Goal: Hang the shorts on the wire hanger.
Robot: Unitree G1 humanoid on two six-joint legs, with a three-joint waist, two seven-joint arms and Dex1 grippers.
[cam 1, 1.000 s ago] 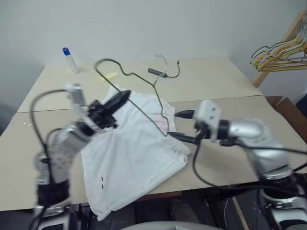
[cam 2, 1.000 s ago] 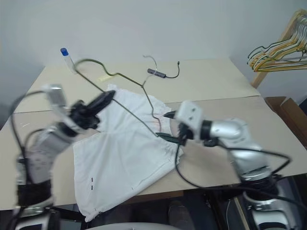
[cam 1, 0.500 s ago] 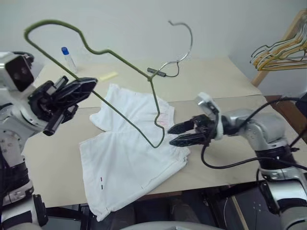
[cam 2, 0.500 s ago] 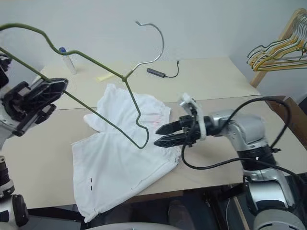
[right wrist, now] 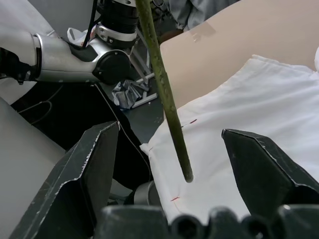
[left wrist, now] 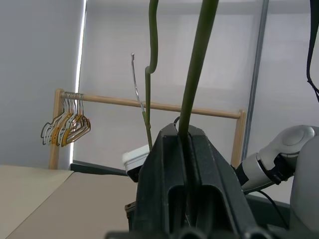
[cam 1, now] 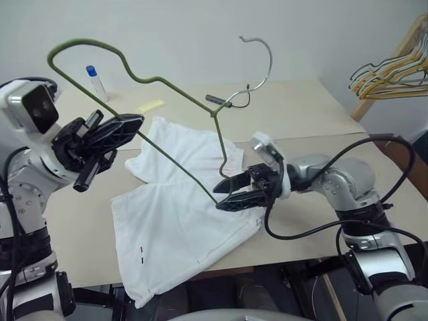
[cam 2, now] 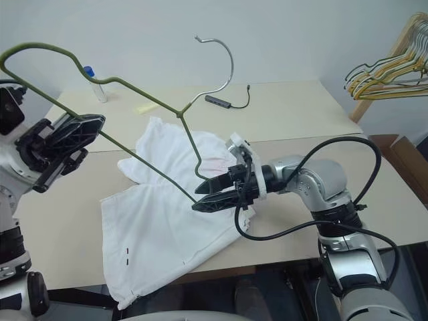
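The white shorts (cam 1: 180,214) lie spread on the beige table (cam 1: 301,120), one leg hanging over the front edge. My left gripper (cam 1: 134,124) is shut on the long bar of the olive wire hanger (cam 1: 174,163) and holds it tilted in the air above the shorts, hook (cam 1: 262,57) uppermost. In the left wrist view the wire (left wrist: 197,64) rises from between the closed fingers (left wrist: 159,169). My right gripper (cam 1: 219,198) is open just above the shorts. The hanger's lowest corner sits between its spread fingers (right wrist: 94,164), and the wire (right wrist: 164,99) touches neither.
A bundle of yellow and dark hangers (cam 1: 391,73) hangs on a wooden rack at the far right. A blue-capped bottle (cam 1: 97,83), a yellow note (cam 1: 150,105) and a small black device with a cable (cam 1: 224,101) lie at the back of the table.
My left gripper has lifted and turned the hanger, so it now stands higher over the shorts. My right gripper has swung left, bringing its open fingers around the hanger's lowest corner.
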